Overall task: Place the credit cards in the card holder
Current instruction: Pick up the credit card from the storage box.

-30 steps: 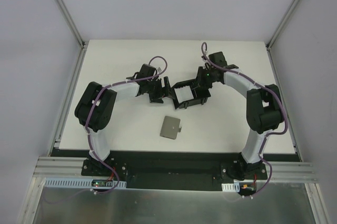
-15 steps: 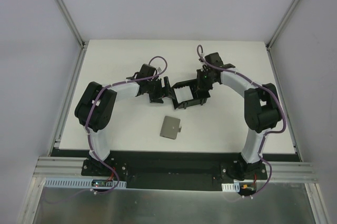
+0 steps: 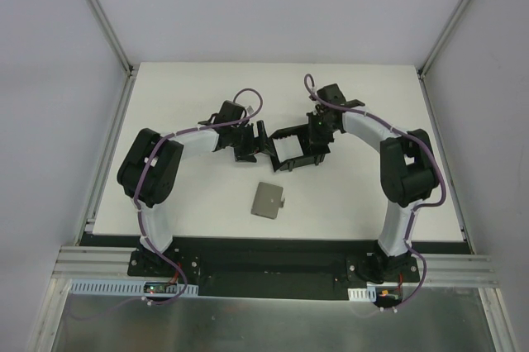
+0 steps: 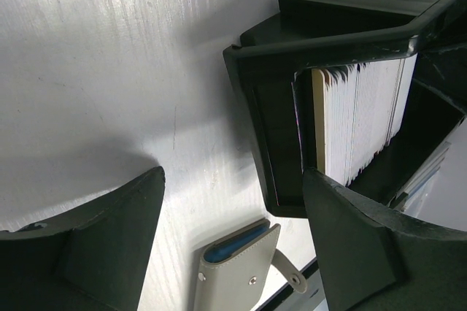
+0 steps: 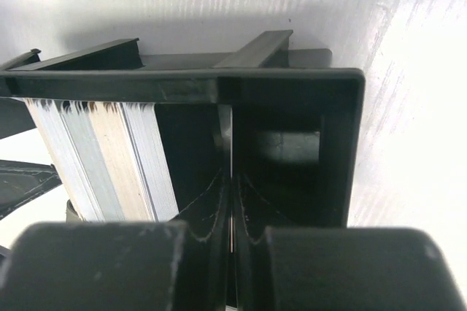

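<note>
Two robot arms flank the black card holder in the middle of a white surface.
The right jaws, pressed together, pinch what seems to be a credit card edge-on down inside the holder. The left jaws stand wide at the holder's left end, probably to steady it. A second earlier the right jaws were wider.

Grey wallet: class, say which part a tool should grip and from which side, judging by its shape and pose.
Probably two opposite edges, from straight above: the grey wallet lies flat and thin on the table, so a top-down pinch across its width suits.
</note>
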You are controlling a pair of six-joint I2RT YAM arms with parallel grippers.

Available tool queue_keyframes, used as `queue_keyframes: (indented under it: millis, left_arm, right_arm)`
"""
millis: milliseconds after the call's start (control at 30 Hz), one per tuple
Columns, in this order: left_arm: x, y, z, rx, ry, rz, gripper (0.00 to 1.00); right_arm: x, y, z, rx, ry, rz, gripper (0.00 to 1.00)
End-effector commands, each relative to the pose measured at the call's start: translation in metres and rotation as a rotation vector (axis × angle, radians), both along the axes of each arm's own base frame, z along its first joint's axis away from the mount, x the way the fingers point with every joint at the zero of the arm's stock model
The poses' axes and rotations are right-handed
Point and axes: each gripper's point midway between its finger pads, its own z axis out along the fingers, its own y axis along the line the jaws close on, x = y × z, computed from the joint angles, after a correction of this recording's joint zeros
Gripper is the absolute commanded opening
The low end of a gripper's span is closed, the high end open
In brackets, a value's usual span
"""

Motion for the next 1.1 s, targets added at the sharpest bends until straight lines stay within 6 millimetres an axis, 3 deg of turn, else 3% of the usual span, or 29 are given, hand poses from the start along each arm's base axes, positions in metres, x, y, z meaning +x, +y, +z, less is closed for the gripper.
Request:
queue_keyframes:
  millis: [0, 133, 400, 567, 667, 833, 1067]
  left_arm:
    - [-0.006, 0.001, 0.003, 0.007, -0.018, -0.019, 0.75]
    - [-0.01, 0.01, 0.004, 0.036, -0.047, -0.012, 0.7]
    - [-0.023, 0.041, 0.017, 0.128, -0.162, 0.028, 0.74]
    - [-0.033, 0.062, 0.04, 0.165, -0.28, 0.046, 0.83]
    - [-0.042, 0.072, 0.051, 0.175, -0.316, 0.066, 0.99]
    - [-0.06, 0.082, 0.056, 0.166, -0.33, 0.075, 0.99]
    - [-0.072, 0.106, 0.062, 0.216, -0.414, 0.123, 0.99]
  right_arm:
    - [0.011, 0.011, 0.018, 0.028, -0.045, 0.027, 0.0]
    - [0.014, 0.014, 0.032, 0.041, -0.084, 0.031, 0.0]
    - [0.007, -0.004, 0.09, 0.008, -0.243, 0.03, 0.0]
    - [-0.013, -0.008, 0.124, 0.058, -0.296, 0.008, 0.0]
    - [-0.036, 0.0, 0.136, 0.131, -0.322, -0.017, 0.0]
    - [-0.085, 0.034, 0.131, 0.32, -0.29, -0.079, 0.0]
    - [-0.143, 0.076, 0.087, 0.382, -0.184, -0.107, 0.0]
